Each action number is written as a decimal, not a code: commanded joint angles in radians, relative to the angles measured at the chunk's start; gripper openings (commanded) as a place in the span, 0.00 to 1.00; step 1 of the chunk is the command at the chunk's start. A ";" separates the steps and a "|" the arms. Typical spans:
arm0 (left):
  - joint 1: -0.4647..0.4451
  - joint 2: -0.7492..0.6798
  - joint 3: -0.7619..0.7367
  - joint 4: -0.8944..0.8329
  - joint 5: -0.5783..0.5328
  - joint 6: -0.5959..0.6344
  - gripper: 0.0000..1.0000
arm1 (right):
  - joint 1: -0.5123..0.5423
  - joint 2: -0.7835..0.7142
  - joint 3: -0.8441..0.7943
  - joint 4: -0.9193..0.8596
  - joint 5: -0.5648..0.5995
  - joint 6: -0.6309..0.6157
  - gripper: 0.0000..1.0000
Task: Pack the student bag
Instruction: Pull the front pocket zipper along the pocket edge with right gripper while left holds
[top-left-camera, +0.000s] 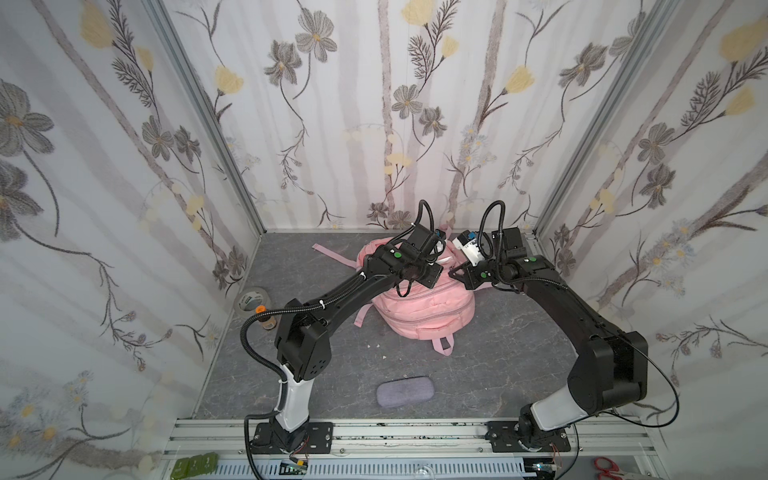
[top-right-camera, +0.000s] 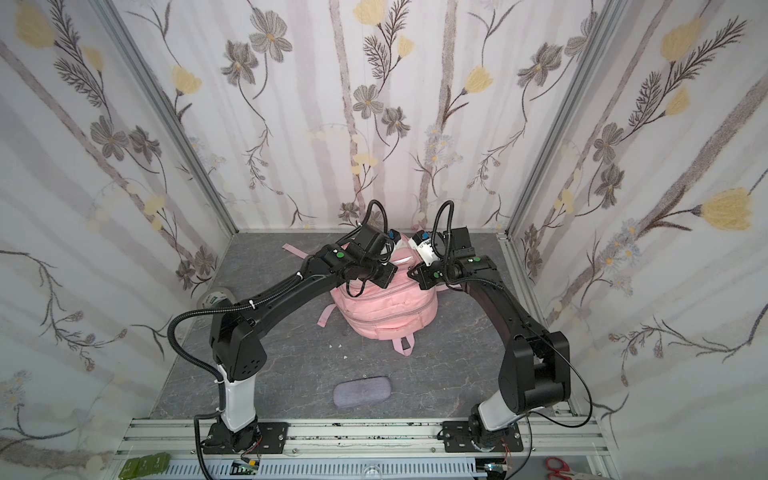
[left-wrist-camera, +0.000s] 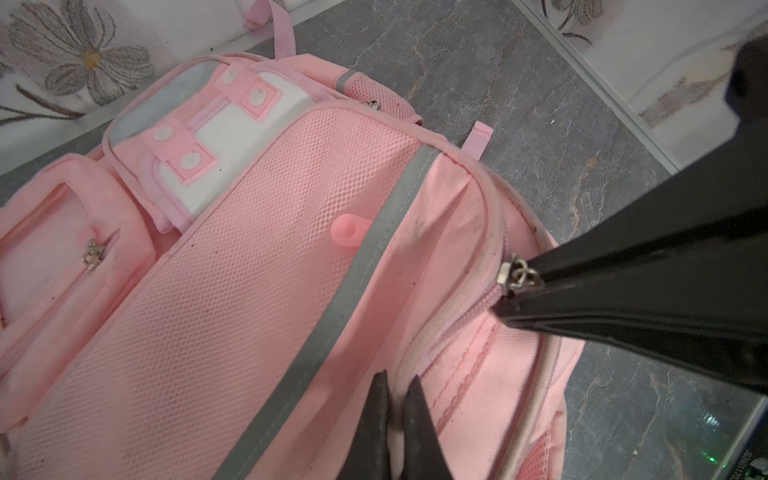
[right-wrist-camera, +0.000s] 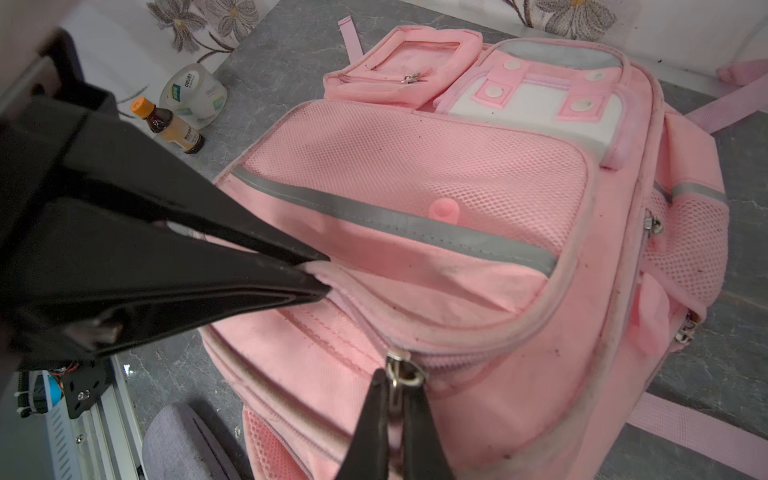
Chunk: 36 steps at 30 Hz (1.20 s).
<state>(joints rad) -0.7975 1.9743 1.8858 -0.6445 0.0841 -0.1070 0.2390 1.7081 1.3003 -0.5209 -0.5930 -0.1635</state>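
Observation:
The student bag (top-left-camera: 424, 307) (top-right-camera: 390, 309), a pink backpack, lies front up at the middle back of the grey floor. Both wrists hang over its far end in both top views, and they hide the fingertips there. My left gripper (left-wrist-camera: 397, 384) (right-wrist-camera: 322, 276) is shut on a fold of pink fabric beside the zip line of the student bag (left-wrist-camera: 249, 249). My right gripper (right-wrist-camera: 397, 380) (left-wrist-camera: 515, 291) is shut on the metal zipper pull (right-wrist-camera: 401, 368) (left-wrist-camera: 517, 276) of the same zip on the student bag (right-wrist-camera: 415, 166). The zip looks closed between the two grippers.
A grey fabric pouch (top-left-camera: 405, 390) (top-right-camera: 361, 391) (right-wrist-camera: 183, 444) lies near the front rail. A tape roll (top-left-camera: 252, 300) (right-wrist-camera: 195, 95) and a brown bottle with an orange cap (top-left-camera: 266, 318) (right-wrist-camera: 170, 124) stand by the left wall. Loose pink straps (top-left-camera: 328, 249) stick out at the left and right sides of the bag.

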 joint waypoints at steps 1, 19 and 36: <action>-0.005 -0.005 -0.007 0.235 0.045 -0.066 0.16 | -0.009 0.011 -0.023 0.025 -0.188 0.072 0.00; 0.052 -0.337 -0.650 0.592 -0.101 0.488 0.77 | -0.116 0.129 0.115 -0.033 -0.244 0.006 0.00; 0.133 -0.421 -0.714 0.660 0.063 0.510 0.77 | -0.117 0.171 0.158 -0.127 -0.217 -0.058 0.00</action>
<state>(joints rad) -0.6765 1.5723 1.1797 -0.0334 0.0799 0.3920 0.1223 1.8706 1.4429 -0.6445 -0.7795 -0.1917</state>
